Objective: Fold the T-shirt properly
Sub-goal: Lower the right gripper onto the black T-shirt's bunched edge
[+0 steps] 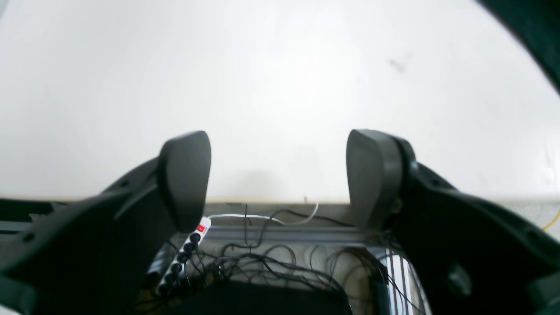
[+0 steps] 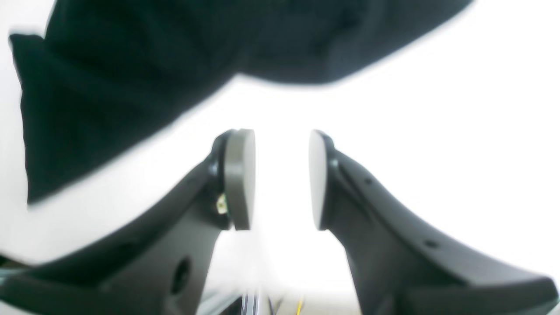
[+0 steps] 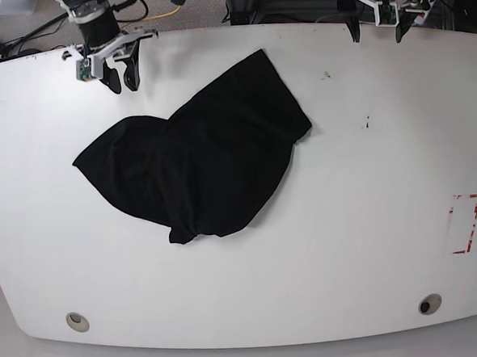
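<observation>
The big white tabletop (image 3: 372, 243) fills most of the base view, with rounded corners and a small round hole near each of its 2 near corners. The black T-shirt (image 3: 201, 160) lies crumpled in a loose heap near the middle of the tabletop, a bit toward the side where the right hand is. 1 part of it reaches up toward the far edge, and another part spreads out toward the right arm's side. It is not folded flat. No print shows on it from here. The right hand (image 3: 122, 75) hangs over the far edge of the tabletop, near the T-shirt but not touching it. In the right wrist view its 2 fingers (image 2: 239, 179) stand a little way apart with only white tabletop between them, so it is partly open and holds nothing, and the blurry black T-shirt (image 2: 131, 57) lies just ahead. The left hand (image 3: 375, 20) is at the far edge too, well apart from the T-shirt. In the left wrist view its 2 fingers (image 1: 186, 179) stand wide apart and hold nothing. Below them a white power strip (image 1: 183, 258) and thin black wires (image 1: 271, 262) lie past the tabletop's edge. A small red and white mark (image 3: 465, 224) sits near the tabletop's edge on the left arm's side.
</observation>
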Controlling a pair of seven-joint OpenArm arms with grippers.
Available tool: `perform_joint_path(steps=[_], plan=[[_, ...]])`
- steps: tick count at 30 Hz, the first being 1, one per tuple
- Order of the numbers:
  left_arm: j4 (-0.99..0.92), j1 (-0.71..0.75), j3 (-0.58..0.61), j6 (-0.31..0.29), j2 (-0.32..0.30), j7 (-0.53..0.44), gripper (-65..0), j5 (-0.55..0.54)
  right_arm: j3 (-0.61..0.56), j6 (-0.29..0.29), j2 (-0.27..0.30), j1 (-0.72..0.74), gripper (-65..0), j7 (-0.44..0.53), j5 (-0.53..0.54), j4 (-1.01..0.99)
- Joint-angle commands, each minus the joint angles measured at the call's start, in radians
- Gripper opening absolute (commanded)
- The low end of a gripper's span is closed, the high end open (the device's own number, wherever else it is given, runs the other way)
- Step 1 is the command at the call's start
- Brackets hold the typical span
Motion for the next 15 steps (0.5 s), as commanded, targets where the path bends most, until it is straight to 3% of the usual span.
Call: perform_joint_path(steps=[1, 6, 9, 15], plan=[[0.015, -0.006, -0.006, 0.006, -0.003, -0.023, -20.3, -0.002, 0.002, 0.006, 0.024, 0.044, -39.2, -0.038, 0.007, 0.022], [0.015, -0.043, -0.006, 0.006, -0.004, -0.023, -20.1, -0.002, -0.003, 0.06, 0.055, 0.169, -24.7, -0.156, 0.016, 0.019], [0.015, -0.063, -0.006, 0.005, -0.004, -0.023, -19.3, 0.0, -0.003, 0.112, 0.057, 0.257, -24.1, -0.253, 0.016, 0.018], [0.012, -0.123, -0.005, 0.005, -0.003, -0.02, -10.4, 0.003, 0.002, 0.242, 0.06, 0.472, -23.6, -0.497, 0.016, -0.014]])
